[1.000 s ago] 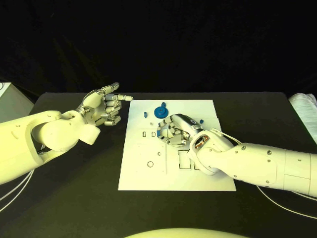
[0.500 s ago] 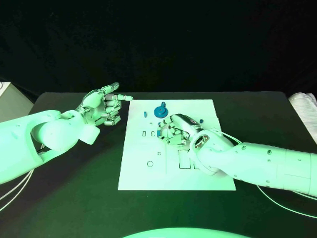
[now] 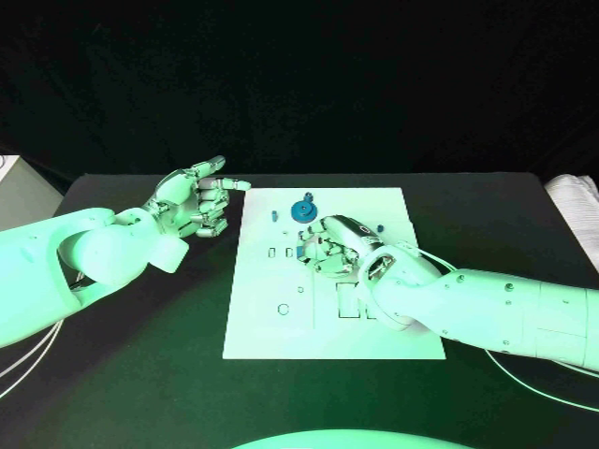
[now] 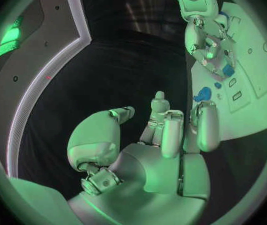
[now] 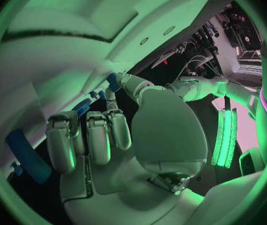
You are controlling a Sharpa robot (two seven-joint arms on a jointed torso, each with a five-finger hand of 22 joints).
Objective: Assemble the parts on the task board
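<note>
Fingers of the right hand (image 3: 332, 245) hold a small blue part (image 4: 228, 70) still above the task board (image 3: 280, 323), while the left hand (image 3: 195, 203) hovers released, holding nothing, beside the board's far corner.

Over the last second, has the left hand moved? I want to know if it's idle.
No. The left hand hovers beside the board's far left corner, at the same spot against that edge as before, holding nothing.
</note>
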